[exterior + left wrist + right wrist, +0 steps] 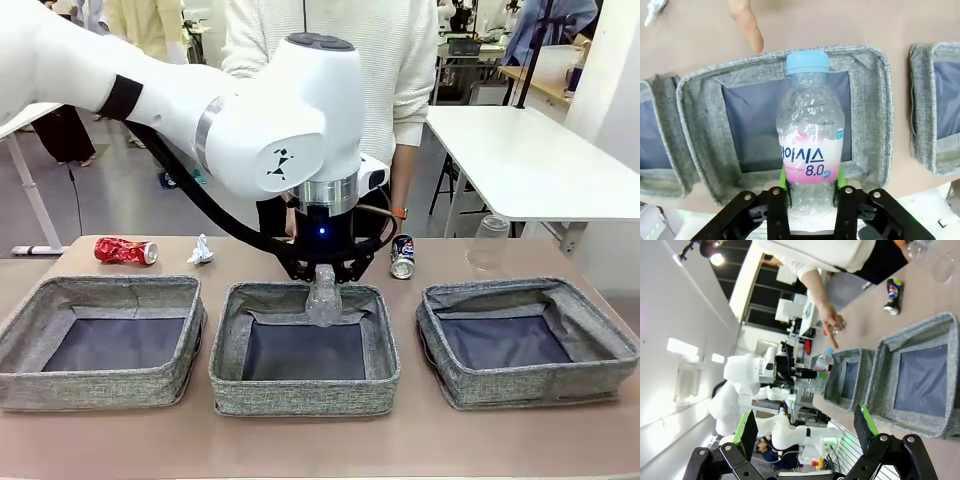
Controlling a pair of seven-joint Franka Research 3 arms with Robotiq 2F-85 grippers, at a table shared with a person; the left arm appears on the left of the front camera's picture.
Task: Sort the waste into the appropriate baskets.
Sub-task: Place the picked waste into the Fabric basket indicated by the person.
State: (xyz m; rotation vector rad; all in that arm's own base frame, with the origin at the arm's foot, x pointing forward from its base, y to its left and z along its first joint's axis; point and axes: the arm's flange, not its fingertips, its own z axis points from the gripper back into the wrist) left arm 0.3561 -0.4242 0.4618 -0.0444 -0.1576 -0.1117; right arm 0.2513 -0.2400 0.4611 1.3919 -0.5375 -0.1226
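Left wrist view: we hold the bottle on its side over the middle basket.
Our left gripper has its green pads against the bottle's sides near its base, so we judge it gripped; our right gripper stands wide and empty. A person's finger points at the basket's far rim. The step is the drop: next we must part the jaws and let it fall inside. Red can, paper, dark can and cup lie beyond the baskets.
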